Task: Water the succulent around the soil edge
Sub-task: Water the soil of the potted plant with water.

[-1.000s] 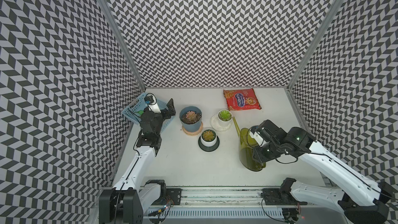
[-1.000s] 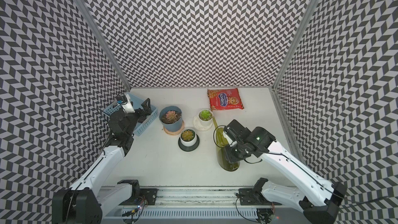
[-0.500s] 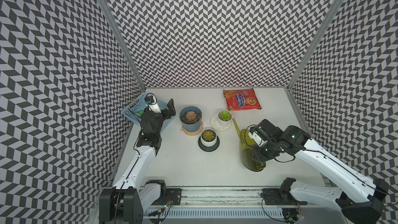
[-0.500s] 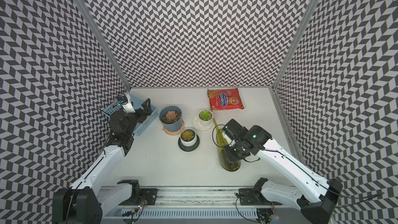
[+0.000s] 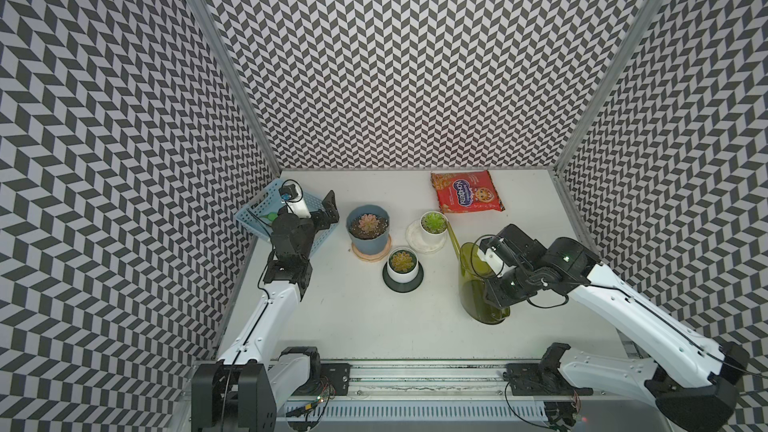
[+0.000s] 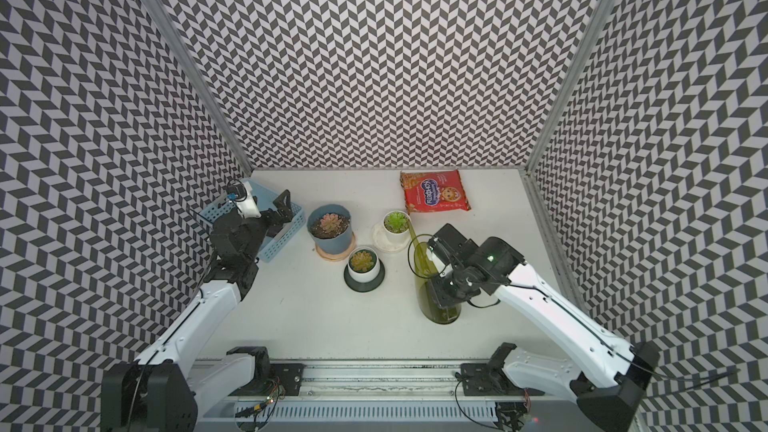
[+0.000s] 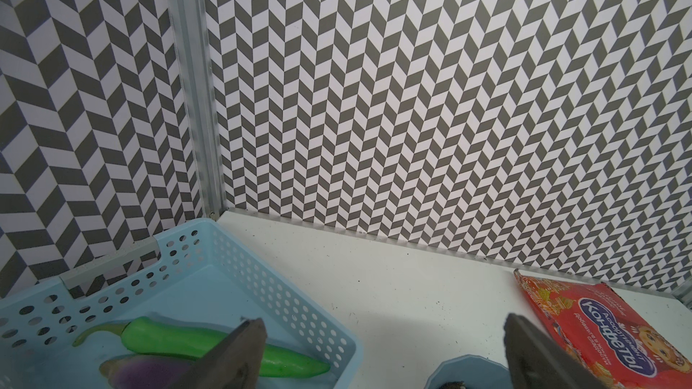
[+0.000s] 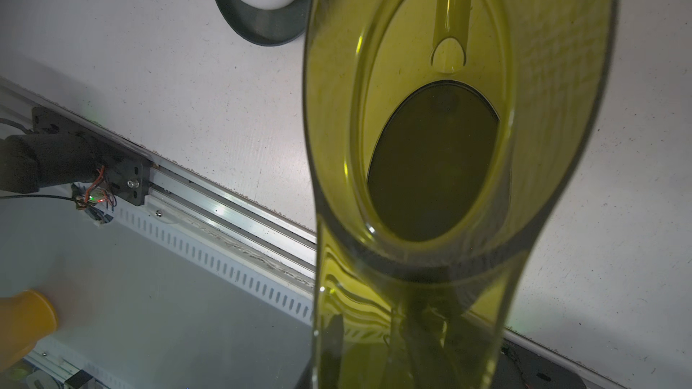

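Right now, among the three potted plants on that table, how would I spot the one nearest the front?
Find the red snack packet by the back wall, come forward past the green plant on its white saucer. The next pot is it: white, with a yellowish rosette, the only one on a black saucer.

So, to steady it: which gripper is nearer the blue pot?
Left. The left gripper hovers open right beside the blue pot; the right gripper is across the table, gripping the watering can.
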`<state>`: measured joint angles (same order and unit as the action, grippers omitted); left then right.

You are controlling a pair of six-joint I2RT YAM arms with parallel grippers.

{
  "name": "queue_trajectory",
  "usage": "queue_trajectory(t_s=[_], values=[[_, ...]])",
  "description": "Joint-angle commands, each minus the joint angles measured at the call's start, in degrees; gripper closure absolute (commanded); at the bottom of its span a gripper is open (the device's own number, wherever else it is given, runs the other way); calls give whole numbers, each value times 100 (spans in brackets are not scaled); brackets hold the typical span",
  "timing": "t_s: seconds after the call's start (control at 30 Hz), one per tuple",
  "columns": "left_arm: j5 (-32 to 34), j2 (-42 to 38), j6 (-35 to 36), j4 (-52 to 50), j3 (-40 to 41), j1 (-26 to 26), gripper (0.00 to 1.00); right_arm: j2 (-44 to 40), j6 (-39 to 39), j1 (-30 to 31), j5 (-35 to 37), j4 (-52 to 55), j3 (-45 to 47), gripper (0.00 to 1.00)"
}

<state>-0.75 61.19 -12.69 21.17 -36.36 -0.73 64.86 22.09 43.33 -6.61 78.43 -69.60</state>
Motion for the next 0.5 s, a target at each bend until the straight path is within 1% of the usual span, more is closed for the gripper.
queue_trajectory(t_s=[0.0, 0.47], values=[[-48, 41, 65, 82, -95, -15, 0, -61, -24, -18, 107, -245, -128, 100], [-40, 41, 65, 84, -97, -15, 0, 16, -115, -53, 128, -246, 140, 100]])
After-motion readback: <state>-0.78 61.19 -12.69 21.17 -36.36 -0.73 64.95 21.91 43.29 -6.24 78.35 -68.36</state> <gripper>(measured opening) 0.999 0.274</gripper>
